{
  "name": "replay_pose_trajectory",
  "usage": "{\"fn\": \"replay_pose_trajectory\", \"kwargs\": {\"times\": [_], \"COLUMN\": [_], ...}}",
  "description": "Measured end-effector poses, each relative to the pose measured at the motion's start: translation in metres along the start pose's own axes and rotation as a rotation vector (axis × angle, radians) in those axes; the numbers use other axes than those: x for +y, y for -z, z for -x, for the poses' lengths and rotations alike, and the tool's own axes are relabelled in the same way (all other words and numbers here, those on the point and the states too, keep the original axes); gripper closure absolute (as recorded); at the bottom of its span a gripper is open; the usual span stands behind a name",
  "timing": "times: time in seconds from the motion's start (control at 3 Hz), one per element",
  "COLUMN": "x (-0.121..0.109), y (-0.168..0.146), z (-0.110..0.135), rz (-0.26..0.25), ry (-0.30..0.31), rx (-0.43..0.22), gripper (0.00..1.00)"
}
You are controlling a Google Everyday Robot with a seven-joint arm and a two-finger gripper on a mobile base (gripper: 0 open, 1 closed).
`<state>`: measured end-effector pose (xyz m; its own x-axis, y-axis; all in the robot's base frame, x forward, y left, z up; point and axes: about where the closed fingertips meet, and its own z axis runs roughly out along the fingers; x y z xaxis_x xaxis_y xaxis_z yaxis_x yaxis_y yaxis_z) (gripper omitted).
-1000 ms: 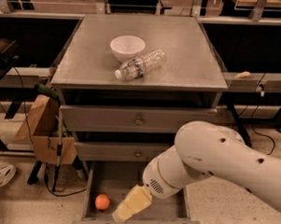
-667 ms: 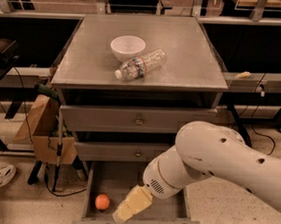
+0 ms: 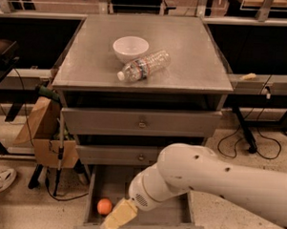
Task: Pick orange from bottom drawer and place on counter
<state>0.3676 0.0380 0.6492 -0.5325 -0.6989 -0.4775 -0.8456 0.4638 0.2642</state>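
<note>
The orange (image 3: 104, 206) lies on the grey floor of the open bottom drawer (image 3: 165, 214), in its left part. My gripper (image 3: 117, 217) is a tan tip at the end of the white arm (image 3: 217, 182). It hangs low over the drawer's front edge, just right of the orange and close to it. The arm hides the right part of the drawer. The counter (image 3: 194, 52) is the grey top of the cabinet, above the two shut upper drawers.
A white bowl (image 3: 130, 48) and a plastic water bottle (image 3: 144, 66) on its side lie on the counter. A cardboard box (image 3: 42, 131) and cables stand left of the cabinet. A shoe (image 3: 0, 182) lies on the floor at far left.
My gripper has moved a little left and down, closer to the orange. The orange has not moved.
</note>
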Motion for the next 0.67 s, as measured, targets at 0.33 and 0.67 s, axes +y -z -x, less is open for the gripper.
{"fn": "replay_pose_trajectory", "kwargs": {"times": [0.33, 0.67], "x": [-0.001, -0.012], "y": [-0.075, -0.144], "z": [-0.002, 0.021], "rz": [0.07, 0.114], "ry": [0.059, 0.146], "rx": [-0.037, -0.114], "gripper": [0.0, 0.0]}}
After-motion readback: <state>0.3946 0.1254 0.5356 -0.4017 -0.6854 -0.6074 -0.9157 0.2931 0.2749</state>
